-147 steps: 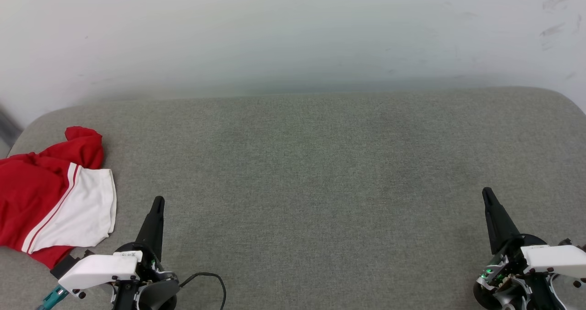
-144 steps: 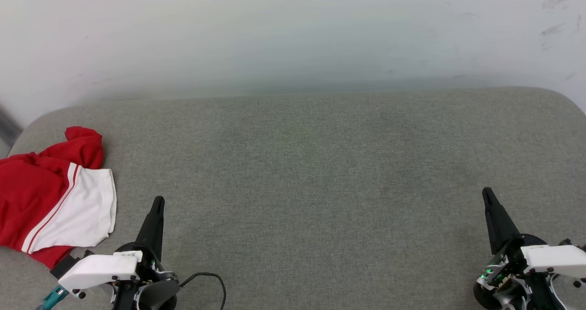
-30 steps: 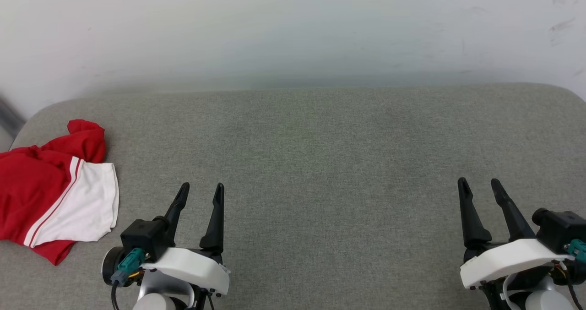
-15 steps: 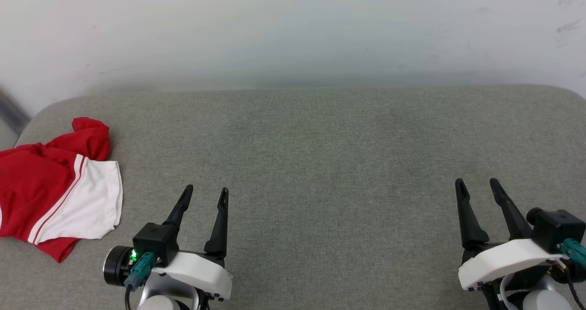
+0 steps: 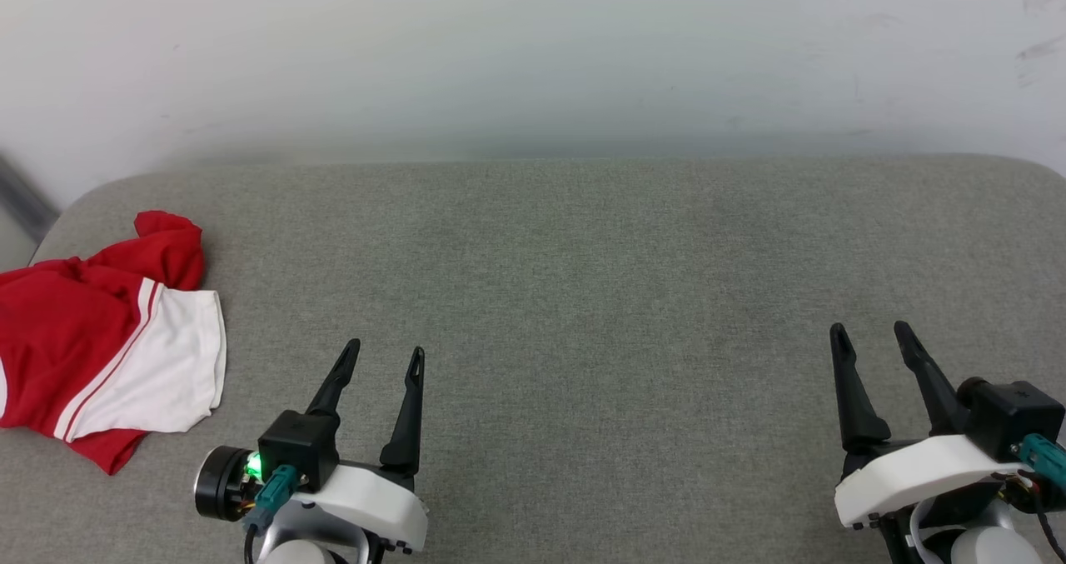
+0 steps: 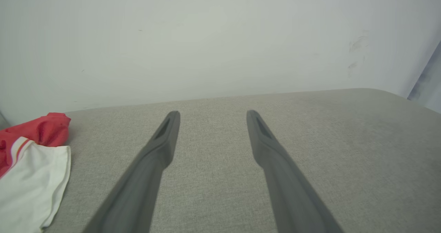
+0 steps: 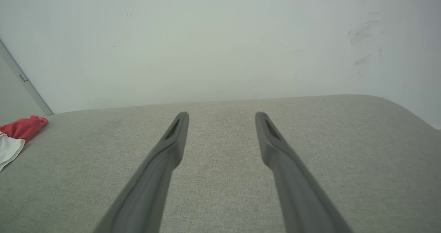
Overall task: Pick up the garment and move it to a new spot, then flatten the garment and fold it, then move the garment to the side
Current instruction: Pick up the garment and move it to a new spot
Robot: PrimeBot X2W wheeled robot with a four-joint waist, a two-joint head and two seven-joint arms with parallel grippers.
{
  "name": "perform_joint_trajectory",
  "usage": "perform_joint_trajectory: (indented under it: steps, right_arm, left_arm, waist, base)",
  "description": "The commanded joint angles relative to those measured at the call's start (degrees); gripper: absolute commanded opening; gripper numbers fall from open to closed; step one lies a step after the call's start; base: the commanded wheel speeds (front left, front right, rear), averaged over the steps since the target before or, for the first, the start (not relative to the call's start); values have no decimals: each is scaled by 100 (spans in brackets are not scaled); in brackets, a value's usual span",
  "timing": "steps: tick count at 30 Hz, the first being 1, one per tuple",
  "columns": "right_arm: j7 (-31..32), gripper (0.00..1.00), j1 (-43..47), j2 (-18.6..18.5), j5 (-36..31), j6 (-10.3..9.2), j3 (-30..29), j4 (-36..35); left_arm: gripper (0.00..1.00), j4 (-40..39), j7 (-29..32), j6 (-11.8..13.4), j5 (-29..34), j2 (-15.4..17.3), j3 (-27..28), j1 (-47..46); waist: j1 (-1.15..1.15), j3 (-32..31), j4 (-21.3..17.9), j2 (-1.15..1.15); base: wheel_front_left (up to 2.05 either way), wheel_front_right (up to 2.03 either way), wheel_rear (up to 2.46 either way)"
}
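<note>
garment rumpled at the cushion's left edge

the thin red fabric, with a white sleeve and striped trim, lies crumpled there on grey woven upholstery. near it, by the front edge, the left gripper points toward the back edge, fingers parted and empty. the right gripper, near the front right corner, matches it.

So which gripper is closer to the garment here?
The left gripper: it sits open just right of the crumpled garment; the right gripper is far across the grey surface.
</note>
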Motion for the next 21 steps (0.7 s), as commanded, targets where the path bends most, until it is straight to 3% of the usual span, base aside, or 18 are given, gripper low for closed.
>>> perform_joint_trajectory:
  steps: [1, 13, 21]
  right_arm:
    - [-24, 100, 65, 2, -74, 0, -1, -30]
    - [22, 100, 93, 3, -22, 0, -22, -45]
    - [141, 100, 82, 3, -330, 0, 1, -218]
  left_arm:
    - [100, 3, -37, -6, 78, -5, 15, -34]
    - [100, 59, -54, -108, -31, -69, 146, -101]
    - [100, 45, -54, -85, -38, -89, 265, -192]
  waist:
    - [0, -3, 3, 0]
    - [0, -8, 81, 0]
    - [0, 66, 534, 0]
  base:
    - [0, 0, 0]
    - [0, 0, 0]
    - [0, 0, 0]
